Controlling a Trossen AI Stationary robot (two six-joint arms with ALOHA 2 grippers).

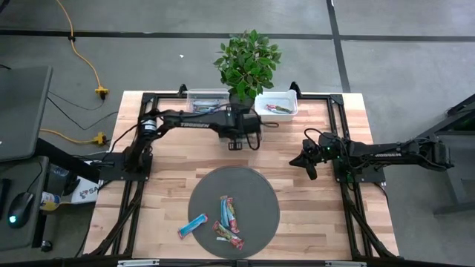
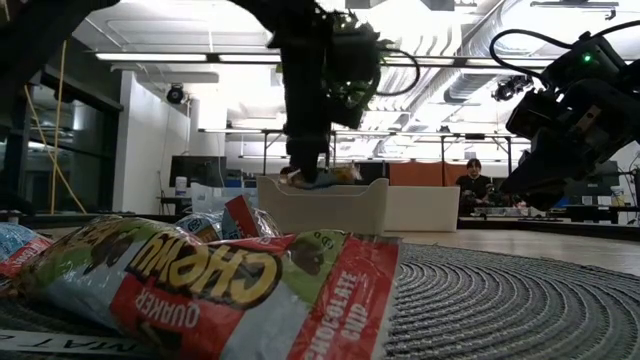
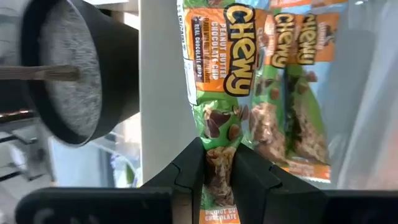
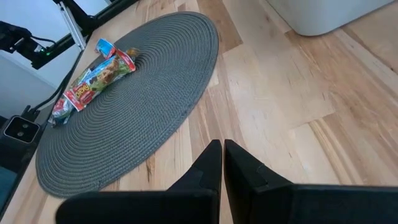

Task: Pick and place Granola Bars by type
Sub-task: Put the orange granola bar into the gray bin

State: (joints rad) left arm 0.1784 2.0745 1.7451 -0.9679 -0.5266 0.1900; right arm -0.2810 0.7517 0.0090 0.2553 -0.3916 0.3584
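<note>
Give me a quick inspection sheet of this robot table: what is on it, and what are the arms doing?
Surface: wooden table with a round grey mat.
Job's things: granola bars lie on the mat; more sit in three bins toward the far edge.
Clutter: potted plant between the bins.
Grippers: left gripper pinches a green-orange bar over a bin; right gripper shut, hovering beside the mat.
Cables: yellow cord on the floor.
Surroundings: a person seated far behind.
</note>
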